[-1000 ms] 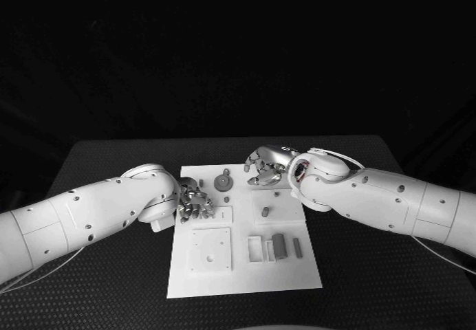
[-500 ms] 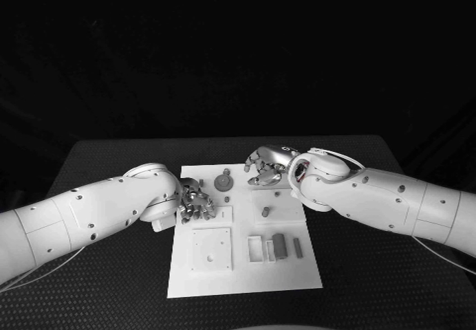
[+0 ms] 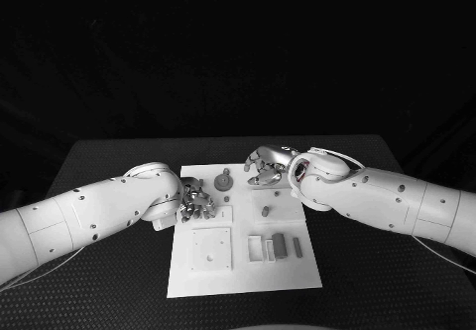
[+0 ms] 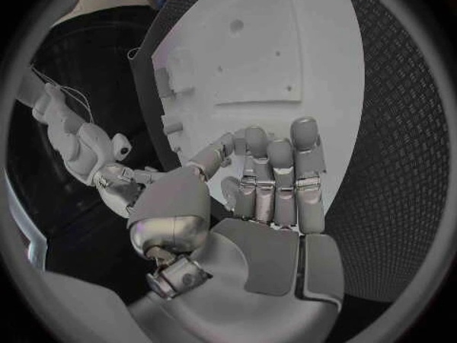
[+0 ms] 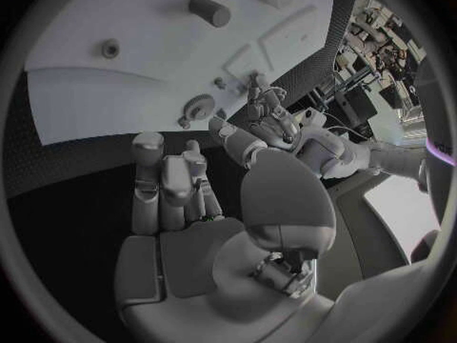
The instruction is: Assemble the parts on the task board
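The white task board [image 3: 243, 275] lies in the middle of the black table. On its far part sits a grey round toothed part [image 3: 224, 183] [image 5: 197, 105]; a grey peg [image 3: 265, 212] [image 5: 209, 10] stands mid-board. My left hand [image 3: 197, 202] [image 4: 266, 183] hovers over the board's left edge beside the toothed part, its fingers loosely bent and side by side, a small part pinched between thumb and index finger. Over the board's far right corner, my right hand [image 3: 266, 167] [image 5: 176, 190] has its fingers curled in, and I see nothing in them.
Grey blocks [image 3: 280, 245] lie beside white slots on the board's near right. A square white plate [image 3: 211, 249] sits on its near left, and a small stud [image 3: 227, 199] stands by the left hand. Black table [image 3: 109, 275] surrounds the board.
My left hand has stayed where it was. The right hand and the parts have stayed put.
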`<state>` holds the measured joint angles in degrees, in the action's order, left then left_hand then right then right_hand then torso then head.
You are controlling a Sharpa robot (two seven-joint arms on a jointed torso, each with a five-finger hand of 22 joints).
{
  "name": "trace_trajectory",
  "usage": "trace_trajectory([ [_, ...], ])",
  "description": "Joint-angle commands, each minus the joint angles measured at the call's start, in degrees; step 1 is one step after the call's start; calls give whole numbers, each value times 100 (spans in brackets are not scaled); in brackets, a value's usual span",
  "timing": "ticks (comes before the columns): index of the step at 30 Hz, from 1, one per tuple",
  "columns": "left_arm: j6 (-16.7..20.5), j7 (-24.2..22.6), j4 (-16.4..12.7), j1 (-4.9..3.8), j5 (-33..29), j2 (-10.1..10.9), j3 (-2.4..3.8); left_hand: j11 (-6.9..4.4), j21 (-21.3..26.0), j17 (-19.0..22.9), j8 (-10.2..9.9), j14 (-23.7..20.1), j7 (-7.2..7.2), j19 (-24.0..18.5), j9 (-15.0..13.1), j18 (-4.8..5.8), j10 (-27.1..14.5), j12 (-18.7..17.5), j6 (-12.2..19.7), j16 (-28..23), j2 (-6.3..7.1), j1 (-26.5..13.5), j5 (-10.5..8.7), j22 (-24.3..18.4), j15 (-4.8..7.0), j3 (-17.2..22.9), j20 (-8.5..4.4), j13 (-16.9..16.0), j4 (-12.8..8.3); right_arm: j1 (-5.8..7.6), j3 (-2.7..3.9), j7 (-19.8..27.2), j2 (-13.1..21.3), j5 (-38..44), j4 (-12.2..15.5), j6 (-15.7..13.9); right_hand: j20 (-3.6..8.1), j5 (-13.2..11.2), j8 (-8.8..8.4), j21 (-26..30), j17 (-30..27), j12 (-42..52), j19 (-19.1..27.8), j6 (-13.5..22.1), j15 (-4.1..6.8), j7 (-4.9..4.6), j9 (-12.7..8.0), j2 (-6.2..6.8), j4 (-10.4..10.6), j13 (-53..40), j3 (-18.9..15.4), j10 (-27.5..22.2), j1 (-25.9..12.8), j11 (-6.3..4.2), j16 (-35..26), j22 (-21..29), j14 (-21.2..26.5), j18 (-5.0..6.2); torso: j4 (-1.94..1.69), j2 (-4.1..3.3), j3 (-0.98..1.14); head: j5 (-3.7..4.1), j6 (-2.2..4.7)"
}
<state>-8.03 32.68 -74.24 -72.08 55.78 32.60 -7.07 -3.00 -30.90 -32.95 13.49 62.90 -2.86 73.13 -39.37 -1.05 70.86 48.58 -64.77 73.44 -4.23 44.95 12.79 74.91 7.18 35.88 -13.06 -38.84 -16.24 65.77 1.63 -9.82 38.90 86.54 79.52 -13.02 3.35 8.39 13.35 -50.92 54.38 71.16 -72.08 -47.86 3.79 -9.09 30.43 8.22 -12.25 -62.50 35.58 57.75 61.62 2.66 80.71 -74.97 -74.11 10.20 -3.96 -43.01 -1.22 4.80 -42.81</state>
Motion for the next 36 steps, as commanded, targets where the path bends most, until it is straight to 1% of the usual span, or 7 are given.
trace_trajectory([
  [1, -45, 4, -2, 1, 156, -13, -2, -20, -25, -7, 52, 47, -22, -13, -6, -164, 47, 21, -67, 36, -243, 195, -10, 136, 85, 61, -44, -9, 11, -3, -1, 17, 1, 29, 9, 59, 41, 19, -29, 20, -4, 20, 15, 0, -38, -29, -7, -9, 40, 6, -1, -30, -51, 22, -22, -104, 18, 480, -3, 0, -4, 5, 4],
  [21, -110, -20, -9, 1, 213, -59, -2, -23, -45, -8, 54, 52, -19, -11, -6, -168, 50, 27, -70, 44, -237, 200, -35, 135, 91, 72, -49, -10, 4, -3, -1, 15, 5, 29, 10, 72, 41, 18, -30, 21, -3, 21, 15, 0, -38, -29, -7, -9, 41, 7, -1, -31, -51, 22, -23, -104, 17, 480, 3, 0, 0, 15, 1],
  [29, -108, -25, -20, 1, 500, -89, -4, -24, -49, -8, 55, 52, -18, -12, -5, -168, 51, 28, -71, 46, -233, 203, -39, 134, 92, 75, -49, -10, 2, -3, -1, 15, 7, 29, 14, 72, 41, 18, -30, 21, -4, 22, 15, 0, -38, -29, -7, -7, 41, 8, -1, -31, -51, 22, -24, -104, 18, 480, -2, 2, 1, 20, -3],
  [36, -215, -8, -40, 1, 724, -114, -5, -24, -54, -8, 56, 53, -18, -13, -6, -168, 51, 30, -72, 47, -225, 203, -48, 134, 92, 76, -49, -11, 2, -3, -1, 16, 8, 28, 15, 75, 41, 18, -30, 21, -2, 22, 15, 0, -38, -29, -7, -7, 42, 8, -2, -31, -52, 22, -24, -104, 17, 480, 0, 1, 1, 16, 0],
])
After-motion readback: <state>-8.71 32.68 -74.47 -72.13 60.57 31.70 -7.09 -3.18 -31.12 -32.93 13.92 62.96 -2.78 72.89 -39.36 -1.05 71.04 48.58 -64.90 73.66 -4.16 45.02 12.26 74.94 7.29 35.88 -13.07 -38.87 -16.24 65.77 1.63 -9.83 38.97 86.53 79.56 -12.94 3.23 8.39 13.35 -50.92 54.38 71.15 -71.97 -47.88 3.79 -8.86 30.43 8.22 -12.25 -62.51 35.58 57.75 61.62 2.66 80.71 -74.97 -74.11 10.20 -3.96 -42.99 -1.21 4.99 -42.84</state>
